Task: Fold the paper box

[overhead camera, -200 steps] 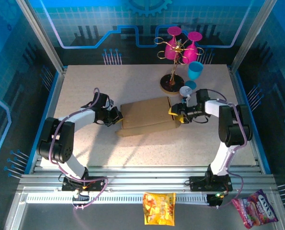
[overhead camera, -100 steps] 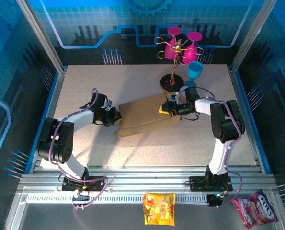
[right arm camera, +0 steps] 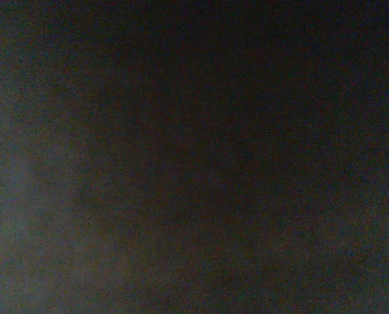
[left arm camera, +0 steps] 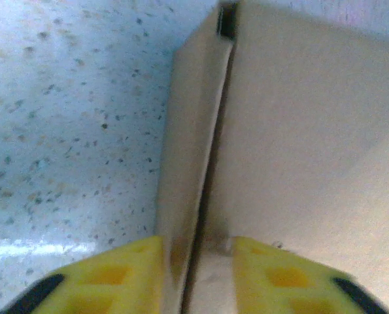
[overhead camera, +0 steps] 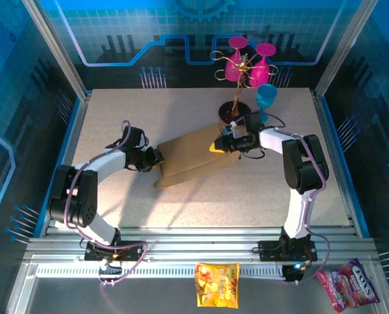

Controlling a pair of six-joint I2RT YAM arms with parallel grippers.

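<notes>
1. Top external view: the paper box (overhead camera: 193, 156) lies slantwise on the counter (overhead camera: 142, 111), spanning the gap between the two claws.
   - The left claw (overhead camera: 157, 159) is at the box's left end.
   - The right claw (overhead camera: 218, 146) reaches over its far right corner, yellow tip on the cardboard. I cannot tell from here whether that claw is open or closed.
   - Just behind the right claw stand a glass rack (overhead camera: 236, 78) and a blue cup (overhead camera: 266, 96) (close company for any wide swing).

2. Left wrist view: the left claw (left arm camera: 197, 255) is open, its yellow fingers (left arm camera: 119, 275) standing astride an upright side flap (left arm camera: 184, 150).
   - One finger sits against the flap, and the other is clear of it, so nothing is pinched.
   - The broad panel (left arm camera: 312, 144) stretches ahead and to the right of the claw, with speckled counter off to its left.

3. Right wrist view: too dark to make anything out (the lens is probably close against something).

4. Step in hand, as I judge it: the box is partly formed and a side wall is being worked.
   - The left claw is loosely around that wall while the right steadies or lifts the opposite end.
   - Next, the left claw should either close on the flap or back off squarely, without dragging the wall over.
   - The right claw should keep the panel from sliding toward the rack.
</notes>
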